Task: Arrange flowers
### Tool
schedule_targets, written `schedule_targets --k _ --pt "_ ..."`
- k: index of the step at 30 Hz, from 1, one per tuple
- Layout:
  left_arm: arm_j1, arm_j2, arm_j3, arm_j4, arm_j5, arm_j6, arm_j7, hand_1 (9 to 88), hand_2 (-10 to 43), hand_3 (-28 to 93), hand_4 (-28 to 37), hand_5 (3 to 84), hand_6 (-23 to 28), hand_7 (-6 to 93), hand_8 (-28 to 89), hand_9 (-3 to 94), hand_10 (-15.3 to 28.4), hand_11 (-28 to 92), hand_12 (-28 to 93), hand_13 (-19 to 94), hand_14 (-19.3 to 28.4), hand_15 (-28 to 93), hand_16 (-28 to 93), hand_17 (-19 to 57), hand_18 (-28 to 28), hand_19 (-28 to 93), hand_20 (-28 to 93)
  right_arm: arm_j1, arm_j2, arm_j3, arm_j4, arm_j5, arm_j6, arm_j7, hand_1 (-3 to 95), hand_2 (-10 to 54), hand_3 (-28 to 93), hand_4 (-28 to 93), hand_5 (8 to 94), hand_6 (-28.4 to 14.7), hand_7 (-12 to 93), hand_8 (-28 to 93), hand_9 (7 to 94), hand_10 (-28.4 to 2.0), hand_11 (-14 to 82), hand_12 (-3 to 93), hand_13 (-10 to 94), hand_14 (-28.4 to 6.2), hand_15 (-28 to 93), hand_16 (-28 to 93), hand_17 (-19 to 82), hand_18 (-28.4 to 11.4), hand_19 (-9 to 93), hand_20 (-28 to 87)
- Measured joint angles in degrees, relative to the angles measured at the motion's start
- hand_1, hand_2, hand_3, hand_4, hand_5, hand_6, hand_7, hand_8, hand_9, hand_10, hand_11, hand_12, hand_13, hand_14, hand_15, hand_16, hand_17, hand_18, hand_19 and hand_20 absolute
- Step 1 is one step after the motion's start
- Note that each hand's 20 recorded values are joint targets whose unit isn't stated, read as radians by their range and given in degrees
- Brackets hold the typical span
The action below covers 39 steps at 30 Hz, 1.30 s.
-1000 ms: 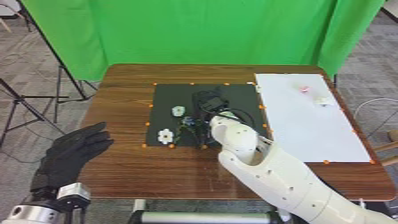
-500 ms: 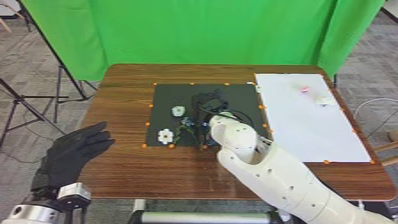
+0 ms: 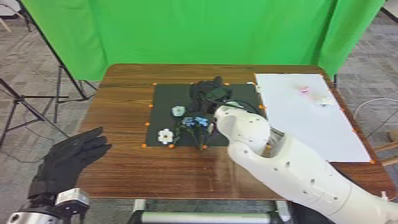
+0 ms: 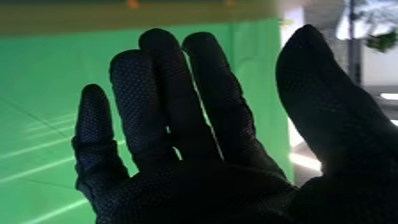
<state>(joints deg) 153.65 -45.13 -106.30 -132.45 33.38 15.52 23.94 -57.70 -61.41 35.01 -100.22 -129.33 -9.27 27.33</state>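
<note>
Head view with right hand (image 3: 201,92) over black mat (image 3: 169,93), blue flowers (image 3: 201,121) at its seven o'clock, left hand (image 3: 67,157) relaxed at eight, right wrist view with straight fingers (image 4: 204,80) spread, green curtain (image 4: 53,100) beyond

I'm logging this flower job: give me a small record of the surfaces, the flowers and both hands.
surface: brown wooden table
black mat: white flower, pale flower, blue flowers
white sheet: pink flower, whitish blossom
right hand: open, over the black mat, beyond the blue flowers
left hand: open, at the table's left edge
</note>
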Motion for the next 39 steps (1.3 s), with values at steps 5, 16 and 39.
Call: schedule_targets --k 5,16,39 --pt "1.65 1.91 0.41 -0.09 -1.58 1.73 4.19 26.1 5.7 82 -14.7 44.9 13.7 13.1 -8 38.7 22.1 35 9 29 28.4 57 -12 -9.3 21.9 57 16 -0.27 6.74 5.52 -4.99 3.17 1.04 -6.26 25.5 -2.4 90 -27 53.3 -5.2 22 -13 51.2 -19.1 36.3 19.7 33 -21.4 76 15 2 -26.2 66 34" --pt "1.64 4.07 1.62 -0.01 -2.02 2.30 5.01 26.2 5.8 82 -14.7 44.9 13.7 13.2 -8 38.7 22.0 35 9 29 28.4 57 -12 -9.2 22.0 57 16 -12.26 22.71 25.28 0.21 4.45 0.29 -2.54 22.9 1.1 86 -28 49.2 -6.1 20 -13 49.8 -16.8 28.9 17.9 44 -15.7 74 14 14 -21.8 72 32" --pt "-0.18 6.29 4.80 0.58 -3.47 2.80 6.99 26.2 5.7 82 -14.7 44.9 13.7 13.2 -8 38.7 22.0 35 9 29 28.4 57 -12 -9.2 21.8 57 16 -15.09 20.01 32.46 13.08 1.33 -7.73 4.30 22.9 -1.4 87 -28 43.2 -6.0 19 -13 42.3 -16.5 19.1 17.9 38 -17.3 73 12 11 -21.9 70 29"
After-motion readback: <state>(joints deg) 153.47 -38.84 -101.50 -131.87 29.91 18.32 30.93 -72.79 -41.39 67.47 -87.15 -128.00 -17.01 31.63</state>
